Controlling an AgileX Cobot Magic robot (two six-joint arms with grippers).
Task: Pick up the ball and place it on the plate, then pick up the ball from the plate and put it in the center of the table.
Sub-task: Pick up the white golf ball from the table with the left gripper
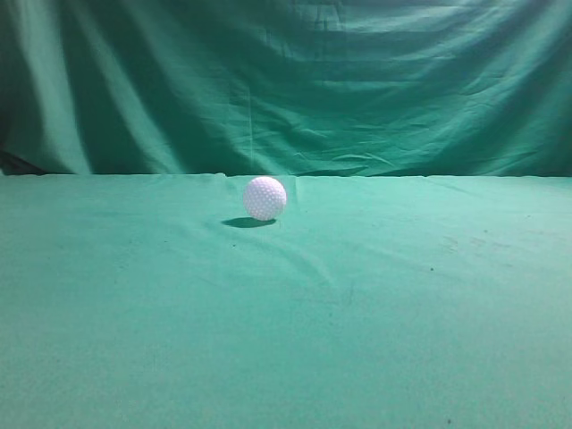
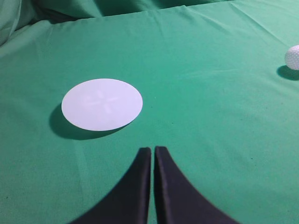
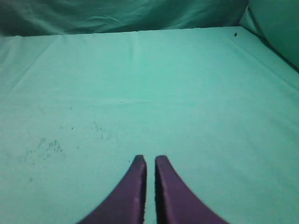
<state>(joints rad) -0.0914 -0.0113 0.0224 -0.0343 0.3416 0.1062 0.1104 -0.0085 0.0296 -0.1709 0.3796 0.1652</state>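
Observation:
The small white dimpled ball [image 1: 264,197] rests on the green cloth table [image 1: 286,313] near the middle, toward the back. In the left wrist view the ball [image 2: 293,57] shows at the far right edge. A flat white round plate [image 2: 102,103] lies on the cloth ahead and left of my left gripper [image 2: 153,150], which is shut and empty above the cloth. My right gripper [image 3: 149,159] is shut and empty over bare cloth; neither ball nor plate shows in its view. Neither gripper nor the plate shows in the exterior view.
A draped green curtain [image 1: 286,80] hangs behind the table's far edge. Small dark specks [image 3: 44,147] mark the cloth left of my right gripper. The table's right edge [image 3: 268,44] drops off at the upper right of the right wrist view.

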